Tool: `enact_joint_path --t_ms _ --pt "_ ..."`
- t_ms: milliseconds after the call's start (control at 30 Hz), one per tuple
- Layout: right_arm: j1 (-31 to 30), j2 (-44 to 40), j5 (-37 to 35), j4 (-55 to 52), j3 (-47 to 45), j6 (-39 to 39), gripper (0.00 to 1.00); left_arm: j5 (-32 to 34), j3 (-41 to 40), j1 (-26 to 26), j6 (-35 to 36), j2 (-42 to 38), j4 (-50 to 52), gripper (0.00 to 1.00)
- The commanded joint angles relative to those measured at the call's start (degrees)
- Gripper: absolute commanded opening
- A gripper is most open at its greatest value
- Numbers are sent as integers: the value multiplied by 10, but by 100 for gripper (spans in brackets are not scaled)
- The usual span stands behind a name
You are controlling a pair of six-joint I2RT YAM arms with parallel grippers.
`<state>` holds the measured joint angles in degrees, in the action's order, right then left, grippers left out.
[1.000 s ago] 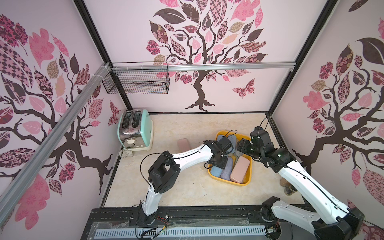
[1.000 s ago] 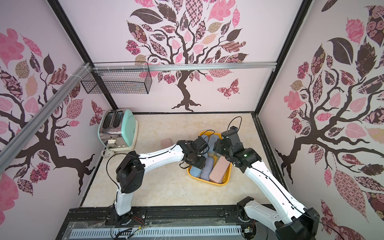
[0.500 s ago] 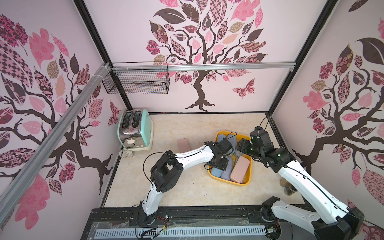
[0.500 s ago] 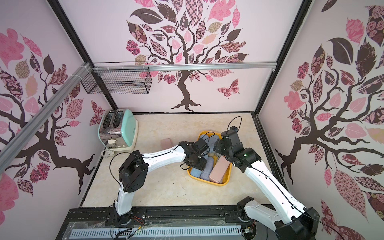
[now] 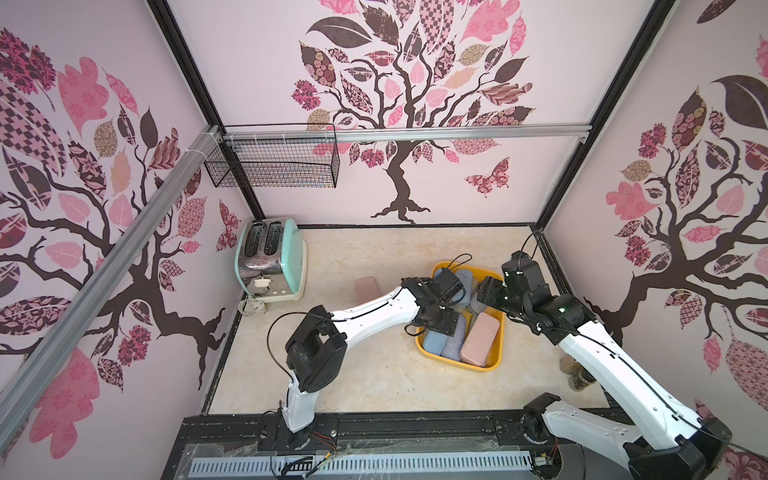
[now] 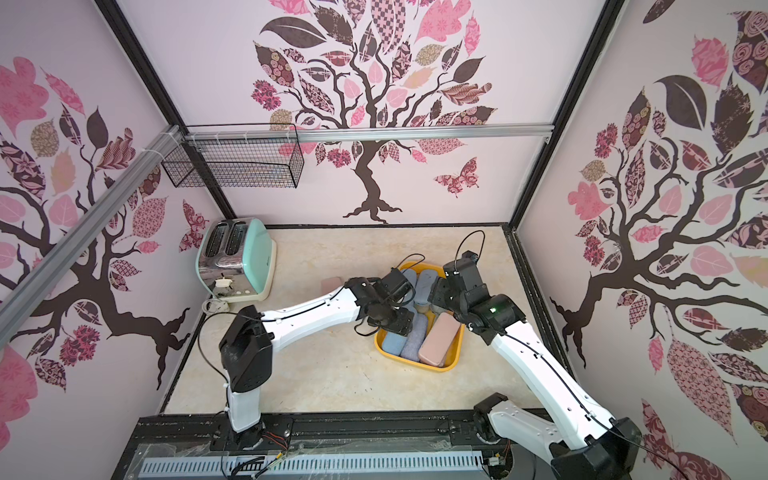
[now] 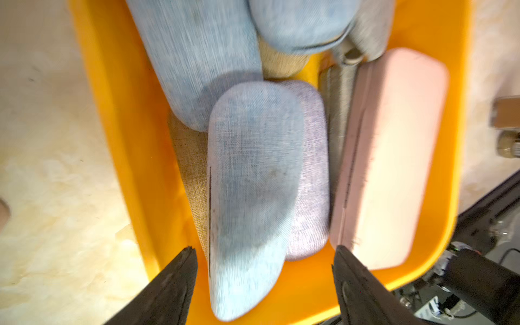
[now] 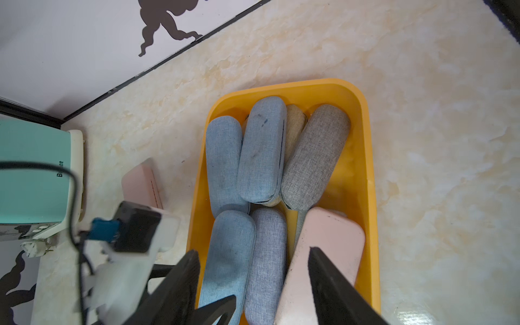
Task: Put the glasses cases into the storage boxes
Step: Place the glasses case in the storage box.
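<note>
Fingers (image 7: 174, 284) of left gripper (image 7: 264, 253) flank blue case (image 7: 253, 183) without touching.

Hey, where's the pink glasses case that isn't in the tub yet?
In a top view the loose pink case lies flat on the table, between the toaster and the yellow tub, touching neither.

The storage tub (image 5: 465, 365) is sitting on the worktop (image 5: 365, 374) toward the right wall. The glasses cases (image 8: 315, 157) are lying in it in a far row and a near row, with a stacked case (image 8: 261, 152) resting on its far-row neighbours. The lone glasses case (image 5: 367, 286) is lying on the worktop left of the tub, apart from it and from the toaster (image 5: 270, 262), which is standing in the far left corner below the wire basket (image 5: 274, 166) hanging on the rail.
</note>
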<state>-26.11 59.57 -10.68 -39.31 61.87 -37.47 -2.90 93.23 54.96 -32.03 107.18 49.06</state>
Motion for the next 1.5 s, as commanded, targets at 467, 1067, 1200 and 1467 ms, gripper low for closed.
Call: enact_joint_path --t_ms 467,1067,1200,1467 --pt "-10 76 113 82 -104 -2 48 -12 -235 -299 43 -301 -8 74" --pt "-77 233 137 180 -108 -6 50 -65 -374 -398 62 -347 -76 71" --pt "-79 236 121 173 -107 -12 50 -66 -377 -398 60 -349 -77 71" --pt "-79 240 131 166 -93 7 45 -66 -376 -398 59 -345 -78 71"
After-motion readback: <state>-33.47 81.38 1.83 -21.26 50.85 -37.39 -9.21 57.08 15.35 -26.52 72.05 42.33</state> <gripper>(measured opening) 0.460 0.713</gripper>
